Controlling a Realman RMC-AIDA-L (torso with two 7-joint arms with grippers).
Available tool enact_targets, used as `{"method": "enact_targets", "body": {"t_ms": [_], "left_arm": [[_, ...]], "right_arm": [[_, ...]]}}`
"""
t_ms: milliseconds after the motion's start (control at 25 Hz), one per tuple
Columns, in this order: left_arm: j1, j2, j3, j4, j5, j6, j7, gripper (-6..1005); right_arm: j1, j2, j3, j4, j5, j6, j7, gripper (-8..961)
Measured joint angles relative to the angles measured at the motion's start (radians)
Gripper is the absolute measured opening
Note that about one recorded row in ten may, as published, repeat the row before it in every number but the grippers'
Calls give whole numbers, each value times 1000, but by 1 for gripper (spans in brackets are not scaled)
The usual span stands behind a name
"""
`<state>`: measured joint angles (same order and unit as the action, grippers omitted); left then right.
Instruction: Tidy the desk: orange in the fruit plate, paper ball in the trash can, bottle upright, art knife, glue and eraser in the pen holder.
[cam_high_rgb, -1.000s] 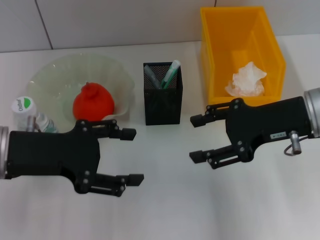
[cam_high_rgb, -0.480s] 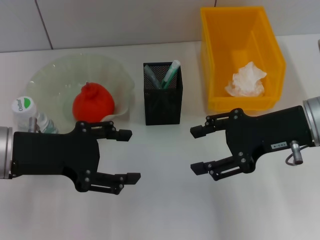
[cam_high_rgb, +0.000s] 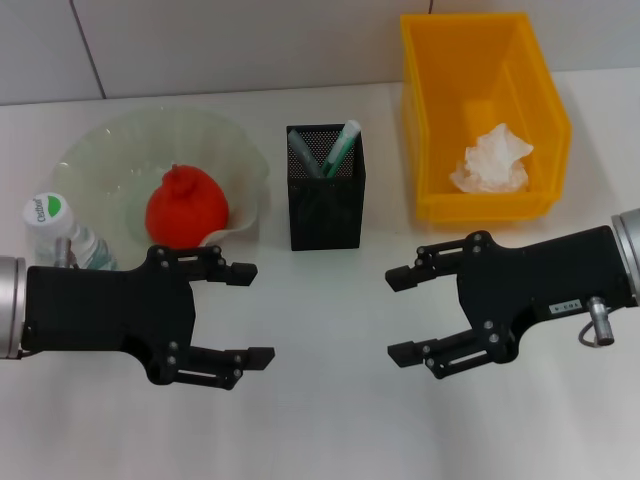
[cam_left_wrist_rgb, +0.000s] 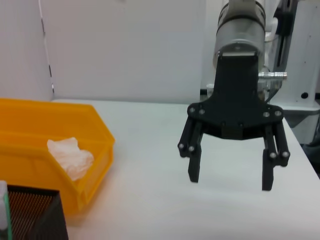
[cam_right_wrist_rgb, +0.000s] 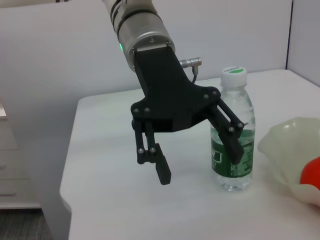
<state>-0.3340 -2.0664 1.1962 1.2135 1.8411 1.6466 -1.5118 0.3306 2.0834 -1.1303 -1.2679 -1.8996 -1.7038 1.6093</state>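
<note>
Open left tool (cam_right_wrist_rgb: 200, 160) just before upright bottle (cam_right_wrist_rgb: 232, 131), plate (cam_right_wrist_rgb: 289, 148) beside.

Head cam looked steeply down on the desk (cam_high_rgb: 330, 420). Each wrist cam sat low, facing across at the opposite arm; all shared that white top.

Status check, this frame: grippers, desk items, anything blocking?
Left gripper and right gripper open, empty, over bare table. Orange plated, paper ball binned, bottle upright. Nothing blocking.
</note>
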Motion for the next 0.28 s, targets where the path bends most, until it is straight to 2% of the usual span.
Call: {"method": "enact_targets", "body": {"t_ms": [280], "left_arm": [[1,-1,-2,0,4,-1,-1,846]], "right_arm": [[-31,2,-2,-26,2,-13,2,766]]}}
